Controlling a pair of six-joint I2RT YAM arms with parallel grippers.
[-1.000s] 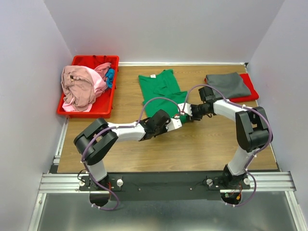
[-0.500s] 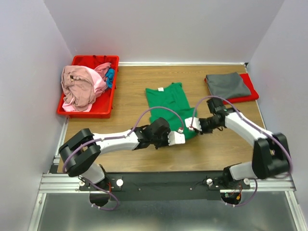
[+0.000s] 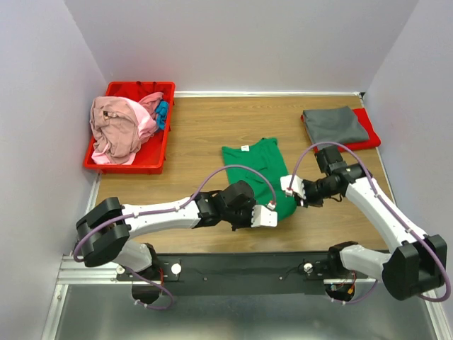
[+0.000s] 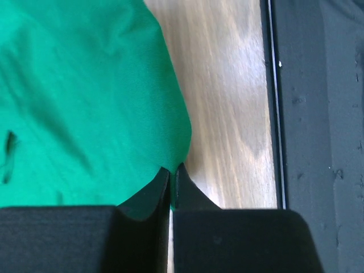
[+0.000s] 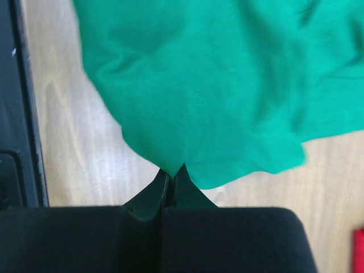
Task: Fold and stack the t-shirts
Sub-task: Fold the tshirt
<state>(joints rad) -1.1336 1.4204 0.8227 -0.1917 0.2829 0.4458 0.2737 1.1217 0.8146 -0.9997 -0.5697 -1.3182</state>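
- the green t-shirt [image 3: 251, 159] lies with only its far part on the surface [image 3: 198, 134], its near end held up, between both arms.
- the left tool [image 3: 267, 216] and right tool [image 3: 291, 188] are each clenched on a near hem corner.
- the cloth looks light, limp and prone to bunching; grip the corners and keep the hem taut.

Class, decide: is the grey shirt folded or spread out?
Folded: the grey shirt lies as a compact, neat rectangle, with no sleeves showing.
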